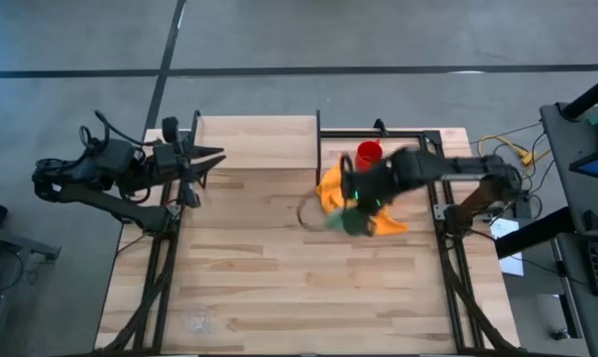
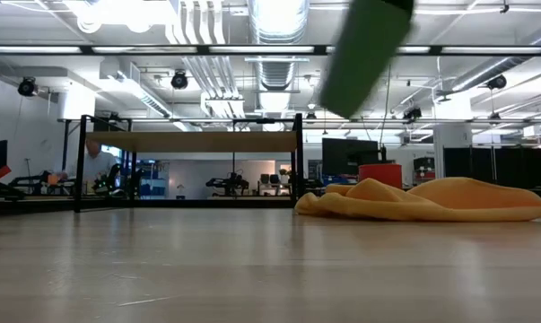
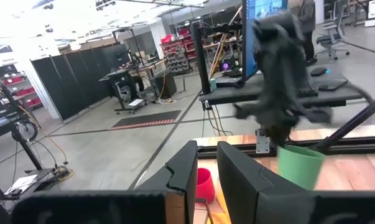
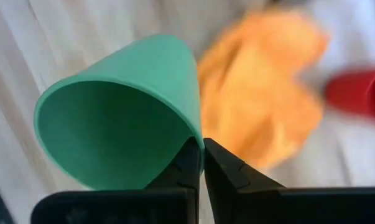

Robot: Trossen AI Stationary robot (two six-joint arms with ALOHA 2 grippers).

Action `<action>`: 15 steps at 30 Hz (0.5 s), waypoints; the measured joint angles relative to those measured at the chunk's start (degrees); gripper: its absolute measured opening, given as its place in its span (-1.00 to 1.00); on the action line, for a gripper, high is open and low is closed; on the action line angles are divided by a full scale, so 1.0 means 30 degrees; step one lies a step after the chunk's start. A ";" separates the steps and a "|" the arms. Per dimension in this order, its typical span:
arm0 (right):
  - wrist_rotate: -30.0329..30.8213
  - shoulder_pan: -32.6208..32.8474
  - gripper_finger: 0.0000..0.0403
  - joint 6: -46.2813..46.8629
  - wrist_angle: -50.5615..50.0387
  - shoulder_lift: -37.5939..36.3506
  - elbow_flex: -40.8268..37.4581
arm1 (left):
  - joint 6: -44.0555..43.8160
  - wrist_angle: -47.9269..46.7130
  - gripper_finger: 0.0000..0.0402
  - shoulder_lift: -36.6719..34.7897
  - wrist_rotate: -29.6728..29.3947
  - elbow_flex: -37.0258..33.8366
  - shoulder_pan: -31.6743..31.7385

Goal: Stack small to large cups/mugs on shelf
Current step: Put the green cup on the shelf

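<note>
My right gripper hangs over the orange cloth, shut on the green handleless cup. The cup shows high and tilted in the low view and mouth-on in the right wrist view. The red mug stands on the table just beyond the cloth. A faint ring left of the cloth is my right arm's blurred cable loop. The shelf, a light board on black posts, stands at the table's far left. My left gripper waits, open, beside the shelf. My right gripper pinches the green cup's wall at the rim, one finger inside the cup and the other outside. It comes from above. The cup is lifted clear of the table and the cloth and hangs tilted below the fingers.
The orange cloth lies bunched on the table's right half, with the red mug behind it. A black metal frame edges the far right of the table. Bare planks fill the near half.
</note>
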 joint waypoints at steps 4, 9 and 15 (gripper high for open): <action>0.0016 -0.2005 -0.96 -0.1764 0.1830 0.0535 0.3008 | -0.0010 0.0000 -0.76 0.0428 -0.0377 0.0000 -0.0005; 0.0016 -0.4087 -0.96 -0.3579 0.1830 0.1989 0.6496 | -0.0222 -0.0054 -0.76 0.1310 -0.4933 -0.0146 0.0001; -0.0534 -0.5780 -0.96 -0.4535 0.2324 0.4241 0.9759 | -0.2391 -0.0049 -0.76 0.2896 -1.1009 -0.0146 0.0526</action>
